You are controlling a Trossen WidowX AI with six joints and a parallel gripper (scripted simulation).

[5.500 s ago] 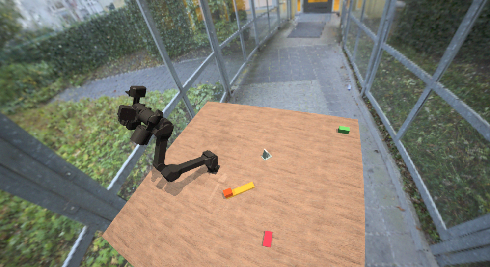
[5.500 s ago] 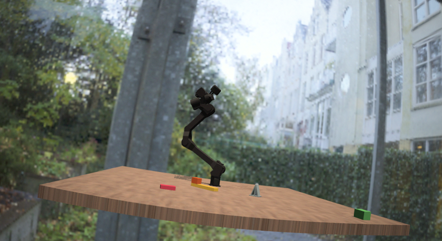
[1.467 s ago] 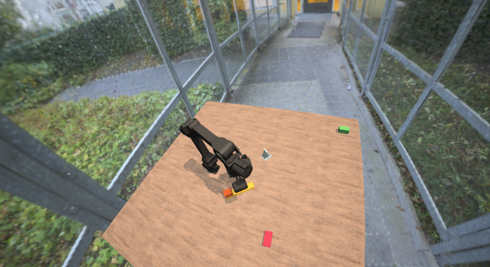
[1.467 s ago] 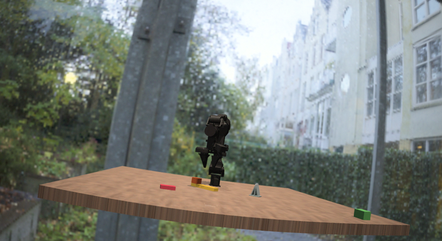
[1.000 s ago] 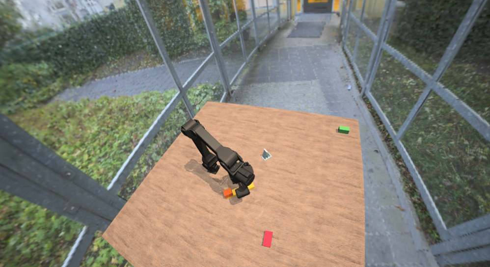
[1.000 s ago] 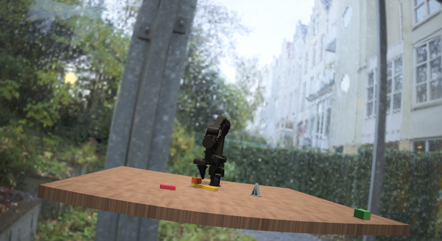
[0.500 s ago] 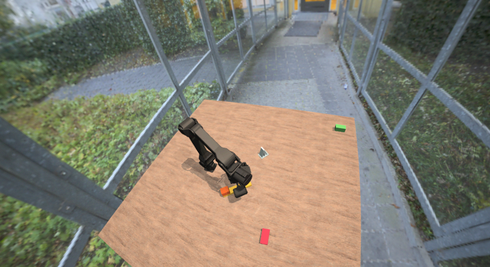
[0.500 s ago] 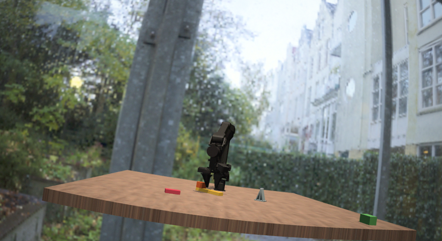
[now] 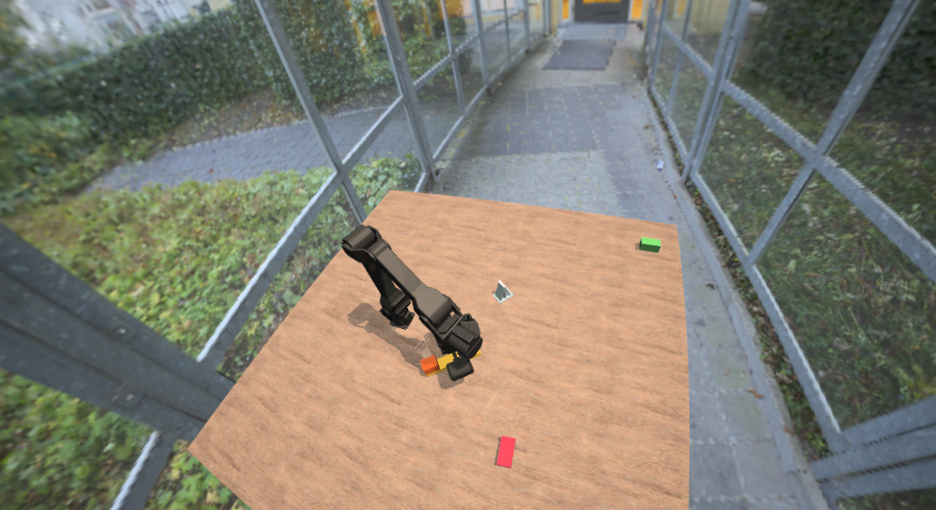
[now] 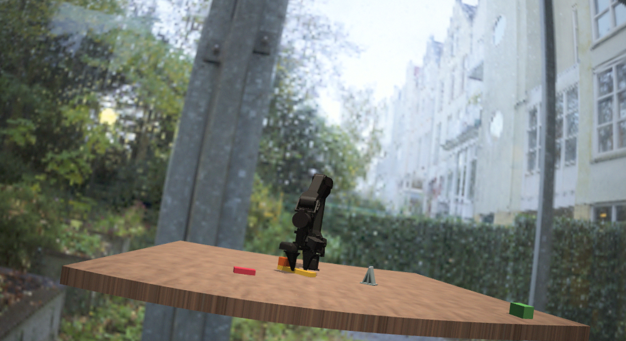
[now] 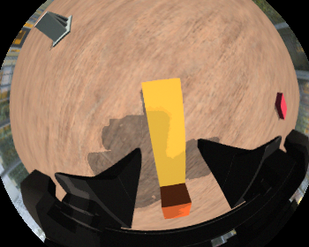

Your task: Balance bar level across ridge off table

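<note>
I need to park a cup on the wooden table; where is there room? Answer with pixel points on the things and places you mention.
Between the grey triangular ridge [image 9: 501,291] [image 10: 369,276] [image 11: 54,28] and green block [image 9: 649,245] [image 10: 521,310]. It's crowded around the orange-ended yellow bar [image 9: 445,361] [image 10: 305,272] [image 11: 167,132], under the open black gripper [image 9: 459,361] [image 10: 298,269] [image 11: 169,147].

daylight was bright but soft, the arm's shadow falling sharp on the tabletop [image 9: 576,349] [image 10: 210,277] [image 11: 229,53]; the wrist view (fisheye, clearly) bulged toward black corners.

Metal-framed glass walkway [image 9: 403,81], bldgs [image 10: 495,115] outside.
</note>
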